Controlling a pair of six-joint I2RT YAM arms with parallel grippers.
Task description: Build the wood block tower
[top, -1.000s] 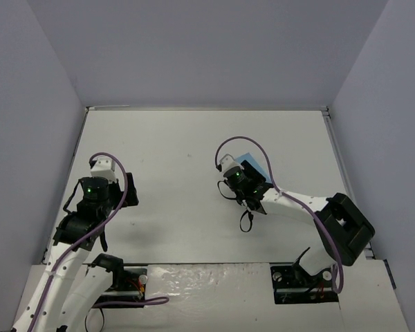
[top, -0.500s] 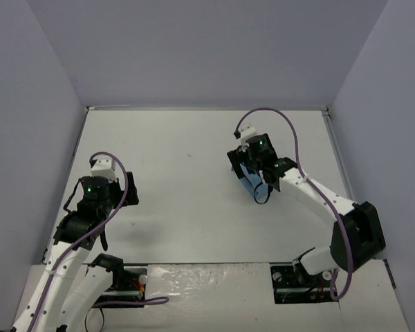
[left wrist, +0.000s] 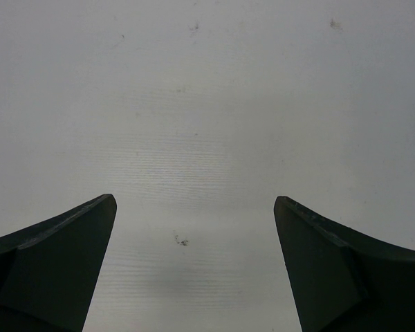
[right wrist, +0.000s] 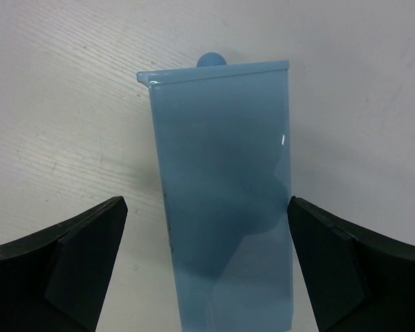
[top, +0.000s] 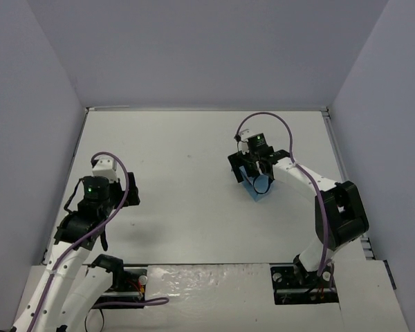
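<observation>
While right hand (right wrist: 206, 207) hangs over light blue box (right wrist: 221, 159), fingers spread wide either side of it, left hand (left wrist: 194, 204) sits spread near left edge of tabletop (left wrist: 207, 83). Box lies in right half, midway between far and near edges. Wood block tower: none in sight.

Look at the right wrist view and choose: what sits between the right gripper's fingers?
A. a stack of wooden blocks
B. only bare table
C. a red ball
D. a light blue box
D: the light blue box lies between the spread fingers of the right gripper, with a gap showing on each side.
</observation>
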